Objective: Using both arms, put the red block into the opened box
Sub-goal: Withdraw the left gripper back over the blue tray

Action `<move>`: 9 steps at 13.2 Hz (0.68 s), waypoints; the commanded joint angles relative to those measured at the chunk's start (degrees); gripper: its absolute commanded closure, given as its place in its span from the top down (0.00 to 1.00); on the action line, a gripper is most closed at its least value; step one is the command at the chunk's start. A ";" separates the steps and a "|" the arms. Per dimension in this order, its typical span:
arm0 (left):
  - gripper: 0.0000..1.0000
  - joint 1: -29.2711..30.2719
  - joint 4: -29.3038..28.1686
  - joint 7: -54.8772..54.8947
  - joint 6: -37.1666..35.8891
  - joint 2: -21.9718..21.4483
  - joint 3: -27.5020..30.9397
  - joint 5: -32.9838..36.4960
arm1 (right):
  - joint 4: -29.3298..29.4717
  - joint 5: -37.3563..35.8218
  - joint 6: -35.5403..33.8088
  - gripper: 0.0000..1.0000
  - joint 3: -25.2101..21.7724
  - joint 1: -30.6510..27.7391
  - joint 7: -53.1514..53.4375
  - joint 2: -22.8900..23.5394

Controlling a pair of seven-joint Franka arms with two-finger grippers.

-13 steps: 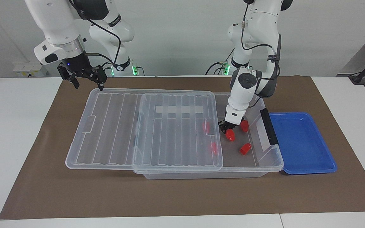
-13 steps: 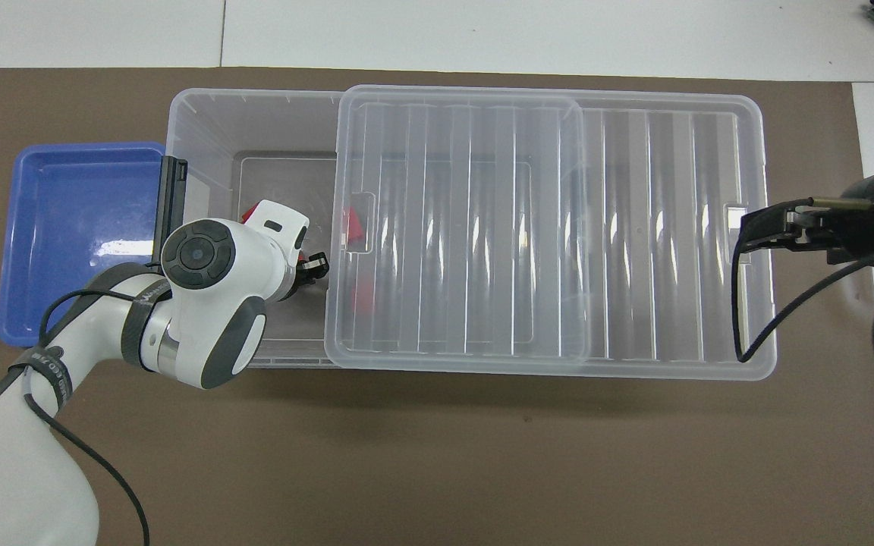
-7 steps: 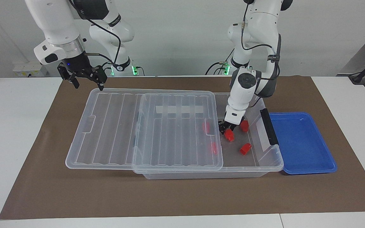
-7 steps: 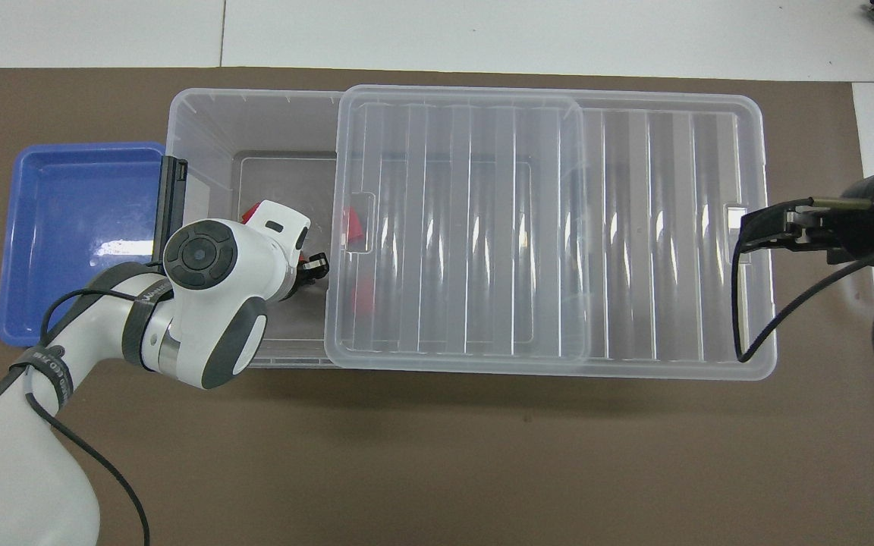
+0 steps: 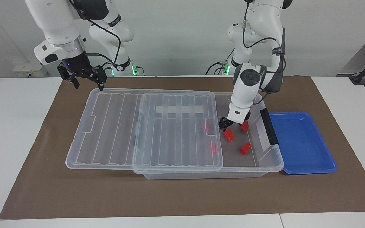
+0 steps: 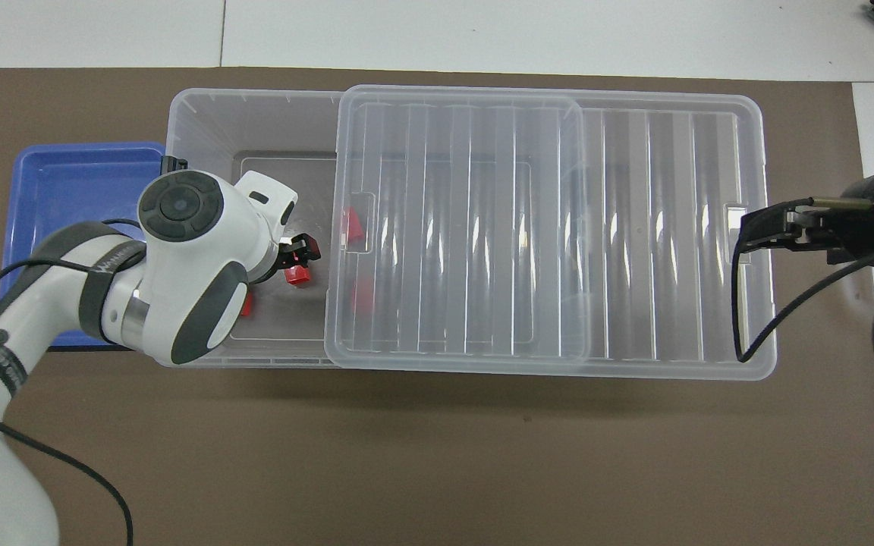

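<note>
Hanging just above the red block [image 5: 229,135], the left gripper [image 5: 228,126] has its black fingers spread and holds nothing; the block lies free on the floor of the box [image 5: 266,164], so it looks delivered. It rests in the uncovered part of the box, toward the left arm's end of the table. Taking that block as a clock's centre in the facing view, a second red block [image 5: 245,148] lies at about four o'clock and a third [image 5: 245,126] at about one o'clock, half hidden by the gripper. Two more show red and hazy through the lid [image 5: 144,129], at roughly nine and seven o'clock.

That lid is slid aside toward the right arm's end, covering most of the box and overhanging it, probably to leave an opening for the left arm alone. Over its overhanging end, the right gripper [image 5: 86,79] waits with fingers apart, clear of the plastic and likely placed to move the lid.

Box and lid are clear, glossy plastic, the lid ribbed in parallel bands. A black latch handle [image 5: 268,126] stands on the box's end wall beside a shallow blue tray [image 5: 309,169], which holds no blocks. Small and chunky, the blocks are a bright red. A matte brown mat [image 5: 182,196] lies under everything.
</note>
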 commanded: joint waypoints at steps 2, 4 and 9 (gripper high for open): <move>1.00 2.26 11.50 11.03 -18.50 -3.72 0.47 1.90 | -1.18 0.89 -0.22 1.00 0.26 -0.77 0.15 -1.08; 1.00 5.32 12.39 15.52 -20.55 -8.36 0.47 2.43 | -1.18 0.89 -0.31 1.00 0.17 -0.85 0.15 -1.08; 1.00 11.75 10.90 20.99 -25.74 -15.68 0.65 1.99 | -1.09 0.89 0.04 1.00 0.26 -0.77 0.24 -1.08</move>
